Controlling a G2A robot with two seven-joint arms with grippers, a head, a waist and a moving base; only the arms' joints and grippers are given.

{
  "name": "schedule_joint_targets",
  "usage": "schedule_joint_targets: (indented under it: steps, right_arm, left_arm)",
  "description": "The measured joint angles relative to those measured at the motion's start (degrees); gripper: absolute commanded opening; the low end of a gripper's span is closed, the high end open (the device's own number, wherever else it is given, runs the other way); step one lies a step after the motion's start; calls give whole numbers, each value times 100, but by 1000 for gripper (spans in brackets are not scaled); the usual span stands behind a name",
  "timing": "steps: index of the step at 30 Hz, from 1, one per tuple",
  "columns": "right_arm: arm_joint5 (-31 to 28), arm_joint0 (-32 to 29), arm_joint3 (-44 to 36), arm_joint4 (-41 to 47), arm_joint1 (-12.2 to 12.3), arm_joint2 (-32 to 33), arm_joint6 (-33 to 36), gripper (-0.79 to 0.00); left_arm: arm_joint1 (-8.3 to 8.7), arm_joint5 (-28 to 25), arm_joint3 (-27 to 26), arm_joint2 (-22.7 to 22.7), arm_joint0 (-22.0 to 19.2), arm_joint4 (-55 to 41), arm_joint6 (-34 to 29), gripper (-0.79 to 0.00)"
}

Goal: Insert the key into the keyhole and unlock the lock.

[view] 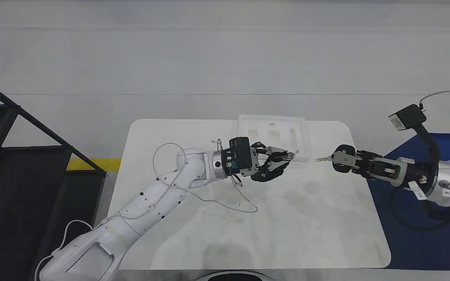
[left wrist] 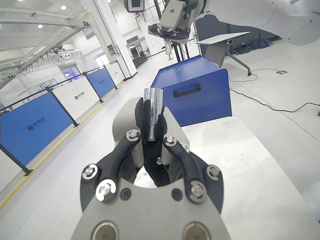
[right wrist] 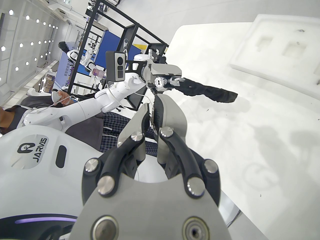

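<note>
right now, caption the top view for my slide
Above the white table, the left gripper holds the lock facing the key in the right gripper, a gap between them.

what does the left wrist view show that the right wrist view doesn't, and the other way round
Left wrist view, not the right: the lock side-on as a chrome barrel, and a blue cabinet on the floor beyond the white table. Right wrist view, not the left: the keyhole end-on, and the white foam tray. Both: the left gripper shut on the lock, the right gripper shut on the key, and the table.
</note>
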Motion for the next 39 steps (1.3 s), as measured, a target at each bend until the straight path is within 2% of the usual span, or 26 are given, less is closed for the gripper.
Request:
schedule_joint_targets:
  steps: [5,11,17,24,33,39]
  right_arm:
    - [1,-9,-1,-6,-1,-5,-19,-785]
    - [72,-13,-270,-318,39,45,-148,-785]
    - [404,-101,-817,-905,99,172,-195,-785]
    - [784,-356,-1173,-1408,140,221,-351,-785]
    - [972,-581,-1371,-1732,183,278,-430,-785]
    - [1117,-611,-1465,-1954,211,259,-548,-785]
  left_arm:
    - [-2,19,-3,1,19,-4,-31,-785]
    - [-72,-46,10,52,-41,-35,-435,-785]
    - [-325,-116,381,409,-473,-87,-223,-785]
    - [-728,-95,1160,926,-1027,-56,242,-785]
    - [-1097,-153,1890,1230,-1333,-104,781,-785]
    - [-1237,-38,2147,1286,-1402,56,973,-785]
